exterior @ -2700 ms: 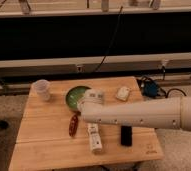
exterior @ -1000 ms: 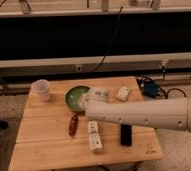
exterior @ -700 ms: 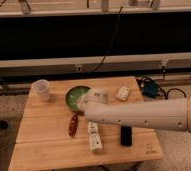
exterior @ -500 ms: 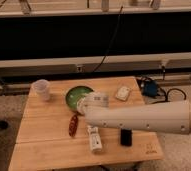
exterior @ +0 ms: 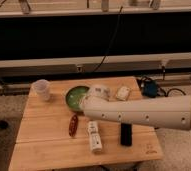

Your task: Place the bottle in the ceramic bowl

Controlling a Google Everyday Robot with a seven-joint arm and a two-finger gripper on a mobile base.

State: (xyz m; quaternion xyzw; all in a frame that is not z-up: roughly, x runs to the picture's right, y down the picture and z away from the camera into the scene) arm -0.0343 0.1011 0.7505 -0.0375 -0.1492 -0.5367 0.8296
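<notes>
1. I saw the gripper (exterior: 98, 92) at the right edge of the ceramic bowl (exterior: 68, 98).
2. It sat at the end of the long white arm (exterior: 149, 112) that reached in from the right.
3. I could not tell if the gripper was open or closed.
4. The bottle (exterior: 94, 136) lay flat on the table (exterior: 41, 131), outside the bowl and in front of the arm.
5. It lay between a red-brown thing (exterior: 73, 125) and a black flat thing (exterior: 125, 134).

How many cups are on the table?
1: the plastic cup sits near the table's back edge, beside the green bowl. The pincer hovers at that bowl; the arm may hide more.
</notes>
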